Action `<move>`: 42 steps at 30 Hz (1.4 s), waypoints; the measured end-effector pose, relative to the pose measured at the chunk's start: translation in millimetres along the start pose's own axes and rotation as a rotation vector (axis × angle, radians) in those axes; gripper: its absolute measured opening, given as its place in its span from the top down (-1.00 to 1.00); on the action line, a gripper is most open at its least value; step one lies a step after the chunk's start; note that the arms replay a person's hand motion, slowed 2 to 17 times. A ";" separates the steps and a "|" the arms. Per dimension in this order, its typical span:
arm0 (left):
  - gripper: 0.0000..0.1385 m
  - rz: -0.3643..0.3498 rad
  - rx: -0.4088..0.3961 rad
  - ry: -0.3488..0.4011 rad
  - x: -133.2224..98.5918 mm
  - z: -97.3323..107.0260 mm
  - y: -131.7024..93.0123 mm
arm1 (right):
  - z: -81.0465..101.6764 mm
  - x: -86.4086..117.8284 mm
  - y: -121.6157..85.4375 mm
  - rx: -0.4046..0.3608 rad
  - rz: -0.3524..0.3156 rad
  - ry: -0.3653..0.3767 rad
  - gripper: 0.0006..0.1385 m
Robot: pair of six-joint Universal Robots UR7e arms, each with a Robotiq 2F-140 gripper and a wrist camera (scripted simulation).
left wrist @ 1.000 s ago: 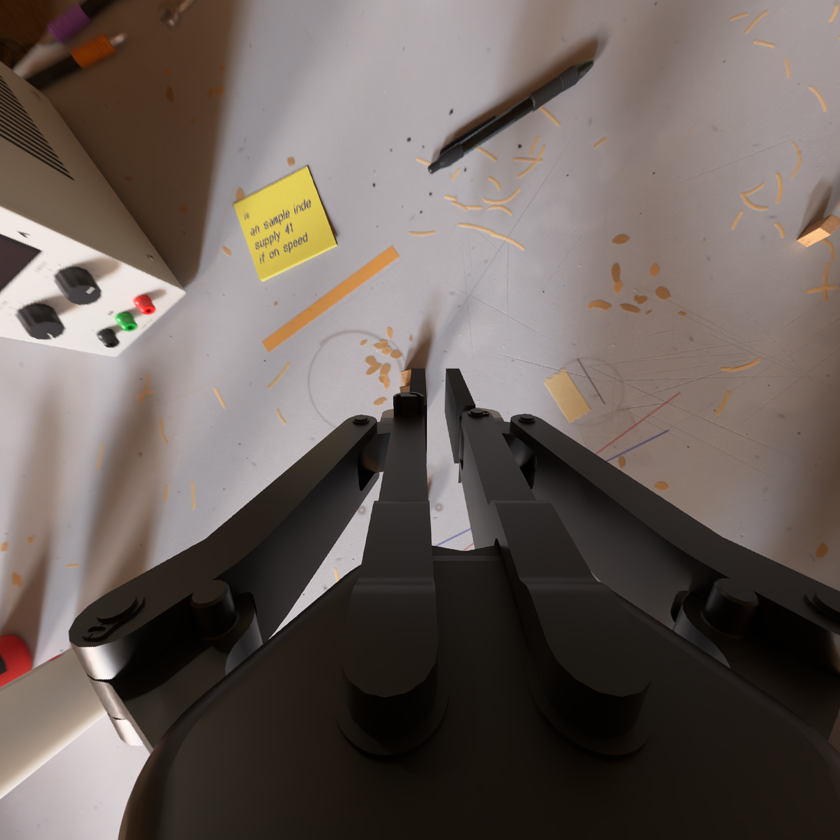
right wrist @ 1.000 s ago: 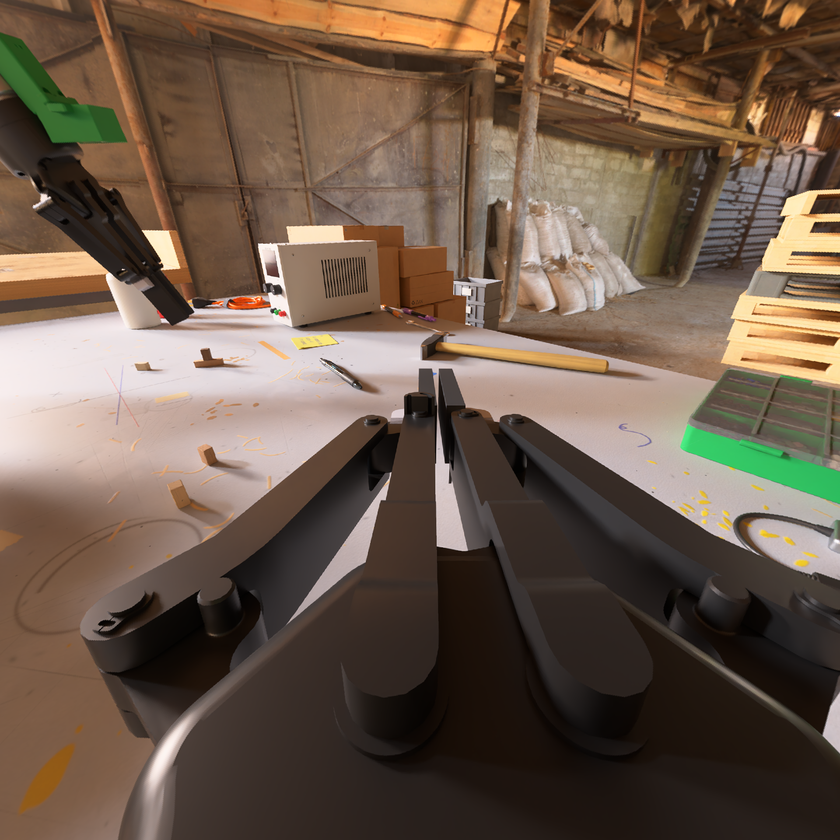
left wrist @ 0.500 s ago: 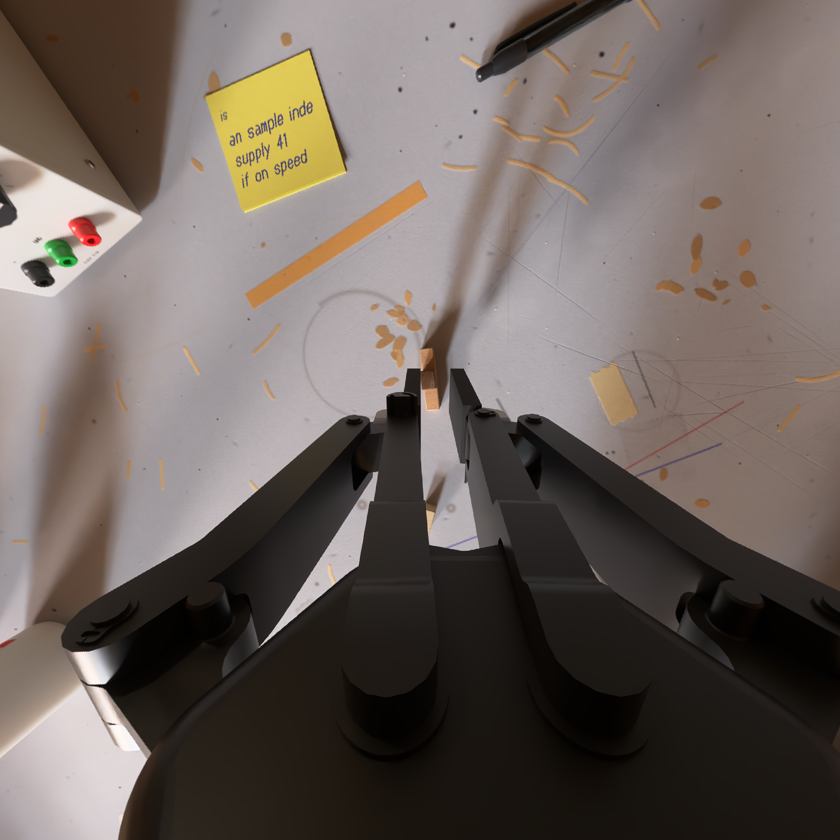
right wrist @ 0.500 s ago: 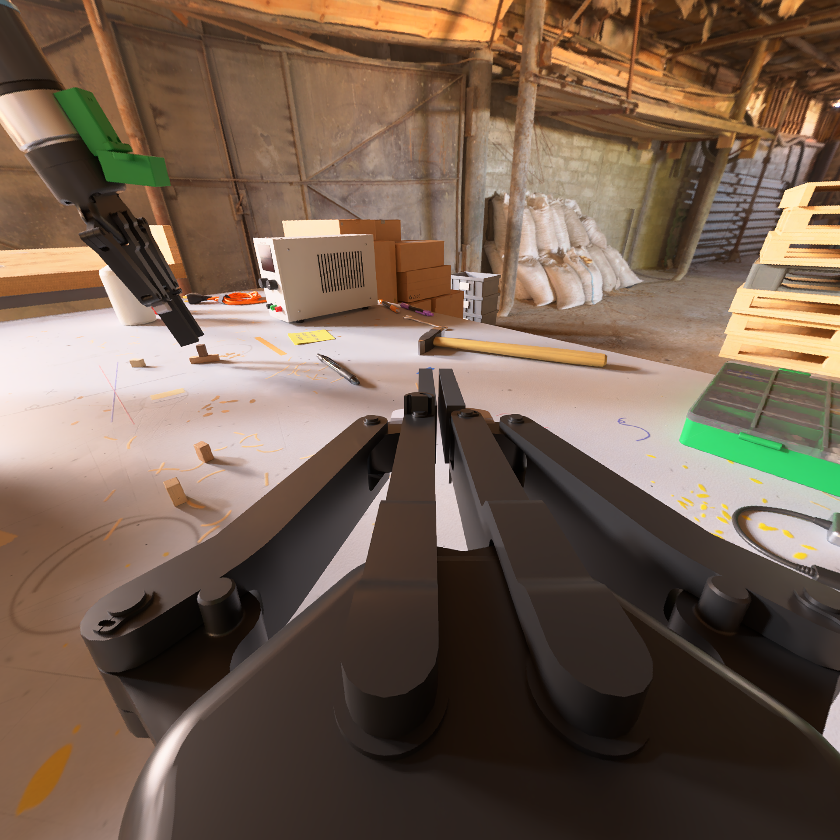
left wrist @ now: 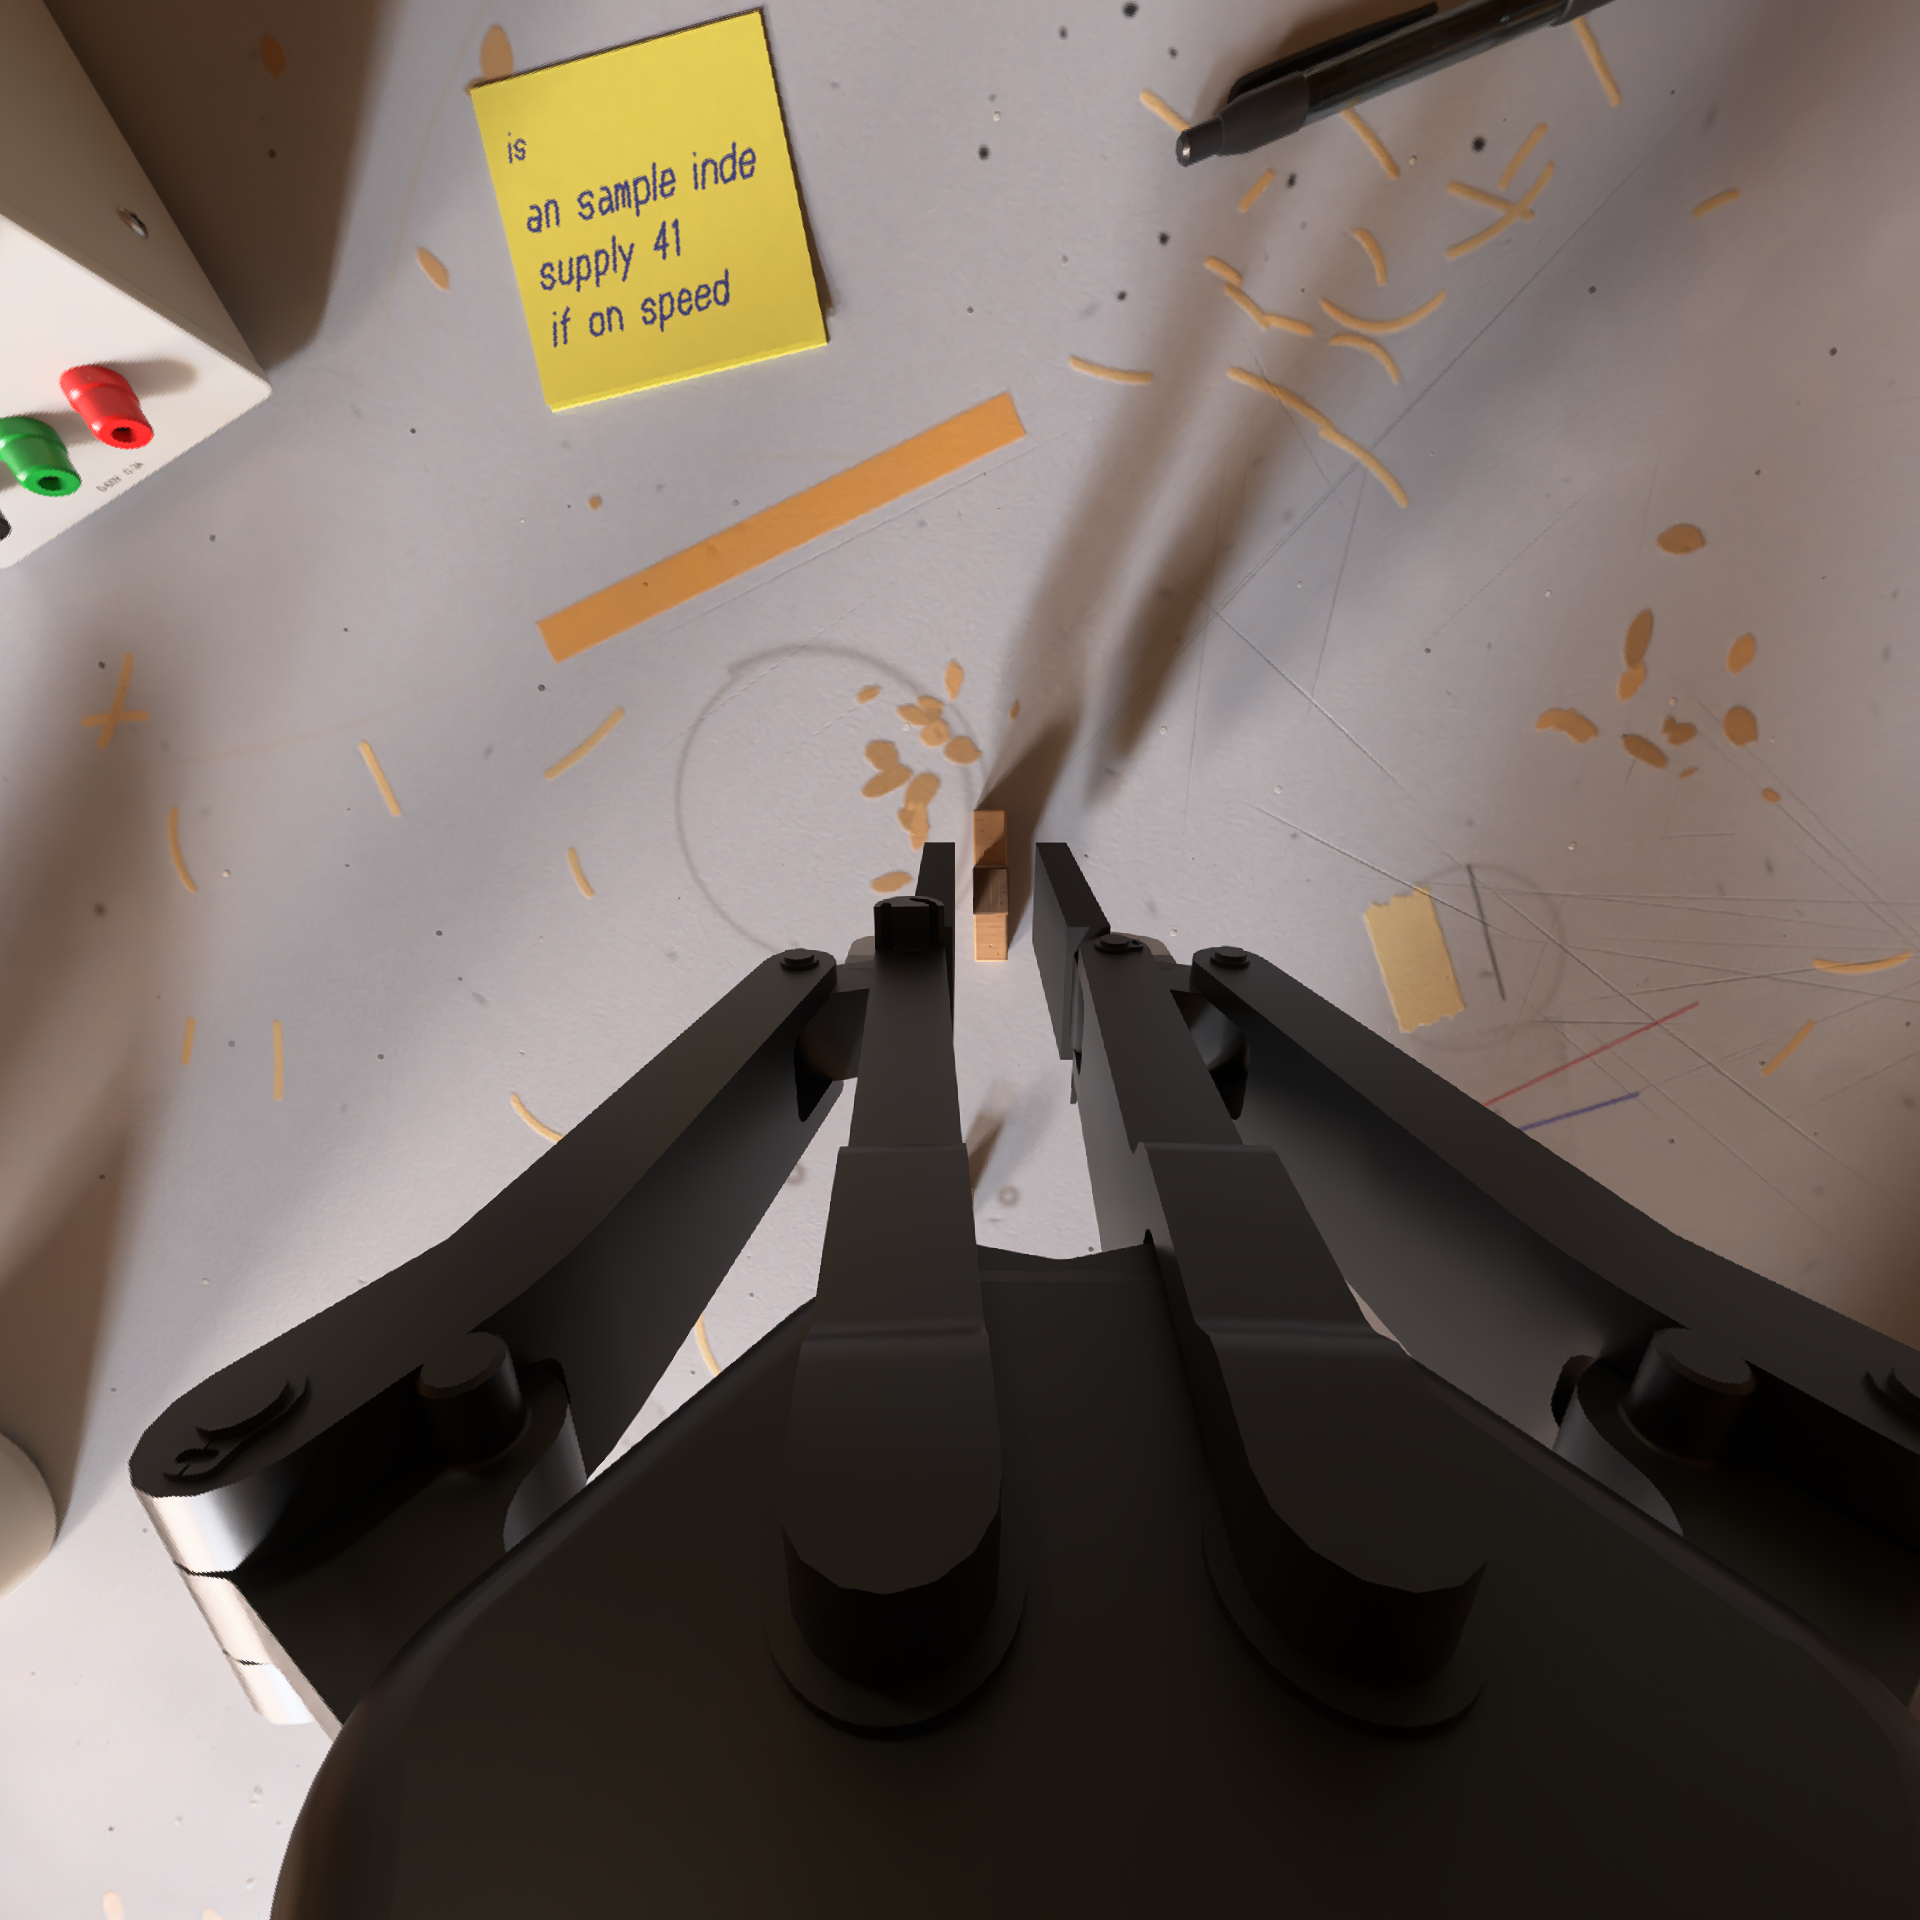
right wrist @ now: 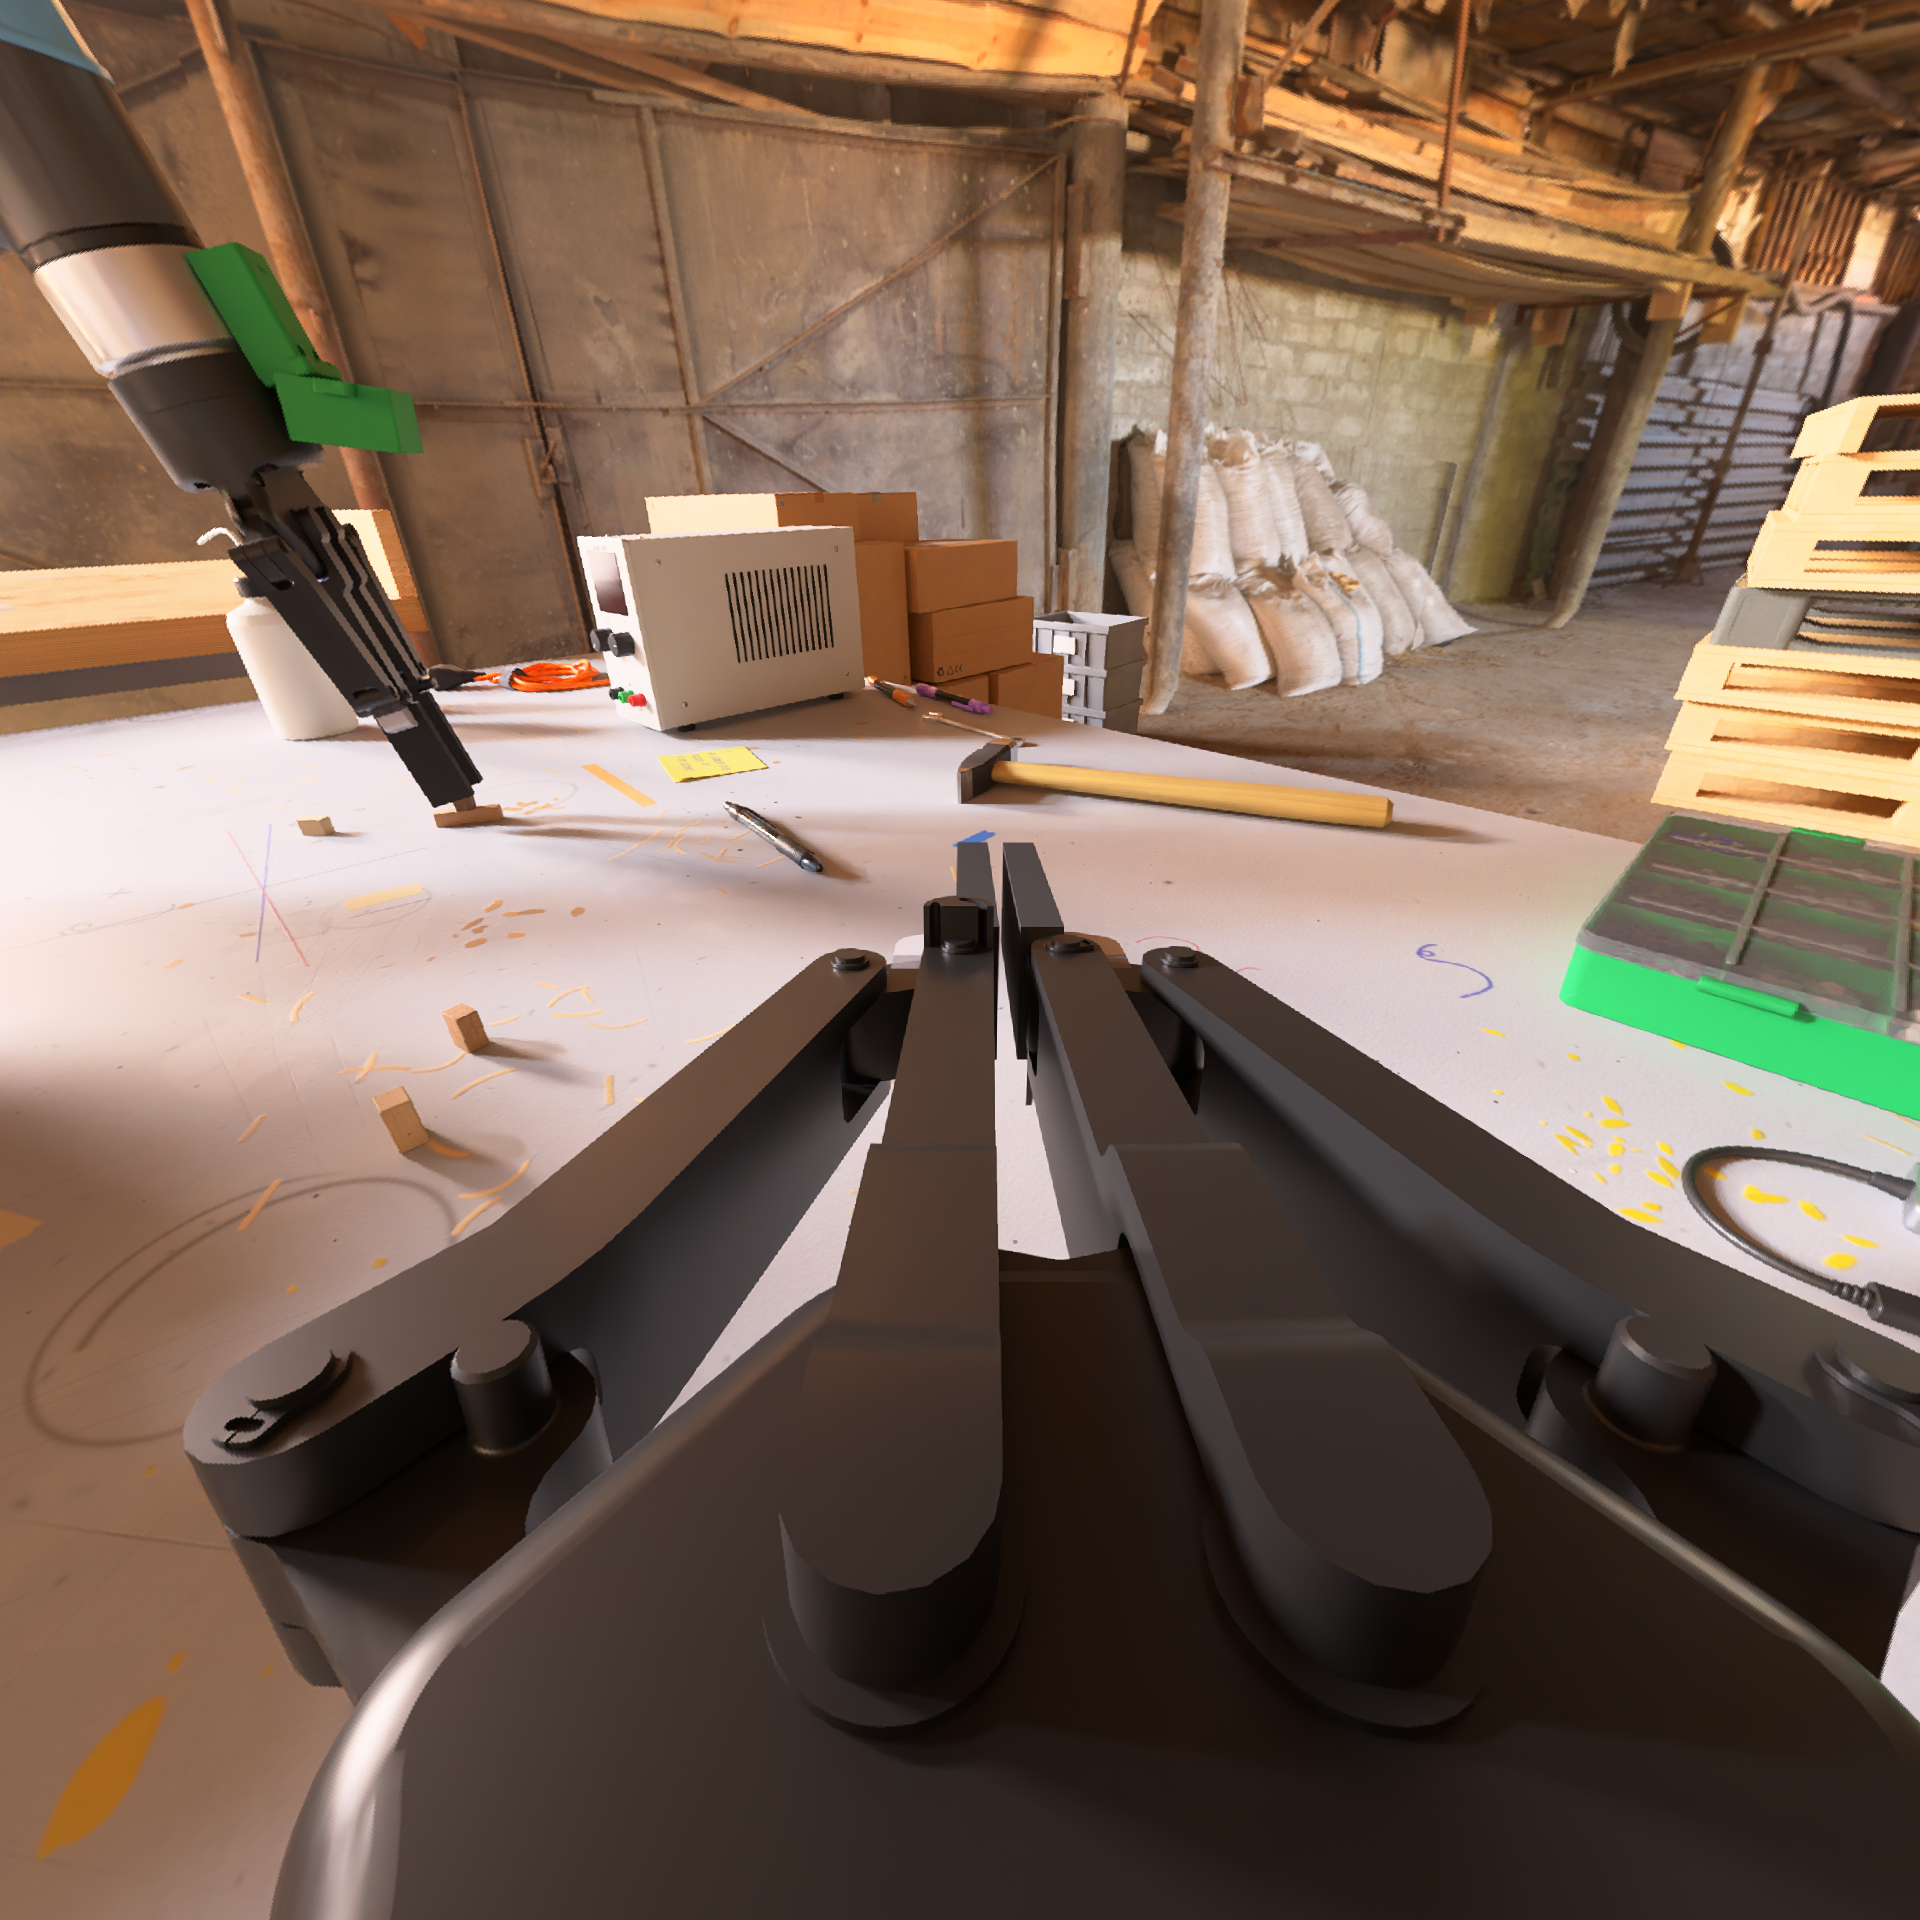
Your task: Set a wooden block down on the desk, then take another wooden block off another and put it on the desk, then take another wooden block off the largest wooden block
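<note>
In the left wrist view a long flat wooden block (left wrist: 989, 831) lies on the white desk (left wrist: 416, 935), with a small wooden block (left wrist: 990, 894) on its middle. My left gripper (left wrist: 994, 873) is slightly open, one finger on each side of the small block with a gap on both sides. The right wrist view shows the left gripper's tips (right wrist: 455, 784) down on the flat block (right wrist: 470, 817). Three loose small blocks (right wrist: 315, 827) (right wrist: 464, 1029) (right wrist: 400, 1117) lie on the desk. My right gripper (right wrist: 992, 883) is shut and empty above the desk.
A beige power supply (right wrist: 727, 623) stands at the back, with its corner in the left wrist view (left wrist: 104, 364). Nearby are a yellow note (left wrist: 649, 208), a black pen (left wrist: 1351, 83), a hammer (right wrist: 1174, 790), a white bottle (right wrist: 286, 675) and a green tray (right wrist: 1714, 997).
My left gripper has come down and forward onto the stacked blocks, and its fingers have opened a little around the small block. The right gripper has not moved.
</note>
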State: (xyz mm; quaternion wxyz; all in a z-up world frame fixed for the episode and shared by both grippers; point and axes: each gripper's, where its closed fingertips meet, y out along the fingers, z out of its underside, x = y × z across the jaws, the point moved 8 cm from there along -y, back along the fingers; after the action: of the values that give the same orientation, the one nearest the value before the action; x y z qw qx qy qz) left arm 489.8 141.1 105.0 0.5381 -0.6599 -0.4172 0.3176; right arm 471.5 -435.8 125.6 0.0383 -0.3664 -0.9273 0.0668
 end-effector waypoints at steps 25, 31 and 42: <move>0.87 -0.027 0.022 0.037 -3.5 -0.5 -3.5 | -1.5 0.0 -1.8 -0.010 -0.004 0.002 0.95; 0.87 -0.030 -0.037 0.073 -16.7 -3.1 -21.7 | -2.9 0.0 -3.1 -0.020 -0.003 0.002 0.95; 0.87 0.063 -0.298 0.207 -76.9 -18.8 -78.0 | -3.9 1.3 -3.0 -0.024 -0.011 -0.001 0.95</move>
State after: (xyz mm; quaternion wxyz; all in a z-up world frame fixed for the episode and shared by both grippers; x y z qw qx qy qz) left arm 455.3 69.8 182.9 0.4643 -0.7741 -0.3812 0.1996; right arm 469.0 -436.7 129.9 0.0336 -0.3615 -0.9301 0.0556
